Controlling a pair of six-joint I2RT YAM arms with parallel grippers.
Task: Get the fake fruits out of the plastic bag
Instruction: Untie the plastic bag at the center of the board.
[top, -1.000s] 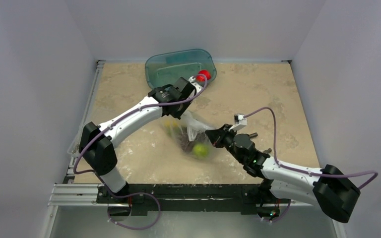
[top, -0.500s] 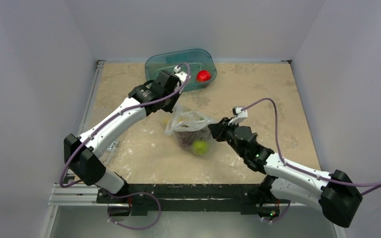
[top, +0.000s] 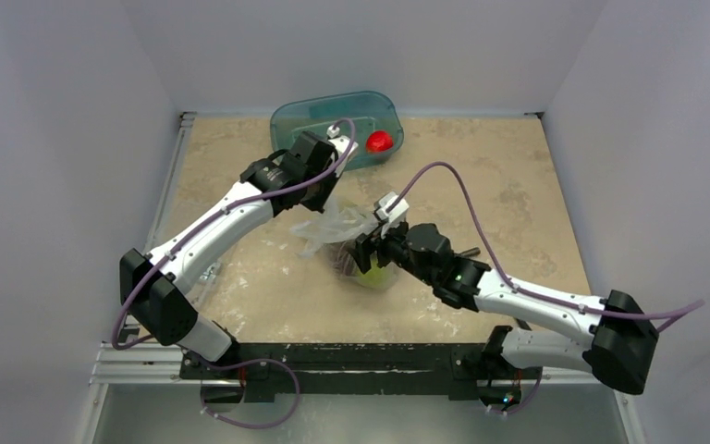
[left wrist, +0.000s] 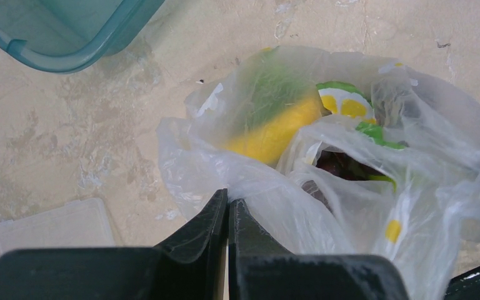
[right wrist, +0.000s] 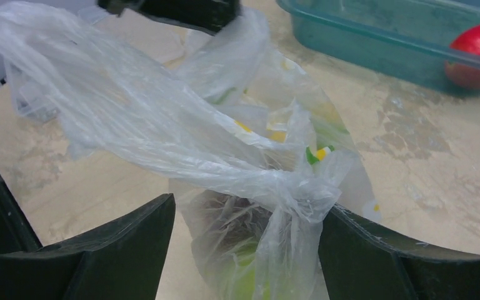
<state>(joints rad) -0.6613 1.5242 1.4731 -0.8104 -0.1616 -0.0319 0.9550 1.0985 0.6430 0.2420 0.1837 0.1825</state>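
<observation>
Looking down from above, you have the plastic bag [top: 331, 227] resting on the surface [top: 518, 166] near its middle, between the two arms and a little nearer than the teal tub [top: 314, 120]. Your left gripper [left wrist: 228, 206] has its fingers pressed together on a fold of the bag's film (the right wrist view shows that film drawn taut up to it). Your right gripper [right wrist: 247, 209] is spread wide, one finger on either side of the bag's knotted neck.

Most of the fake fruits [top: 370, 276] are inside the bag. The yellow banana [left wrist: 278, 131] lies against the wall facing your left wrist camera, a round green fruit [right wrist: 244, 278] sits low in the bag, and a dark grape bunch [right wrist: 228, 215] lies just above it. A red fruit [top: 379, 141] sits in the tub, and a flat clear box [left wrist: 44, 225] lies on the surface near the bag.
</observation>
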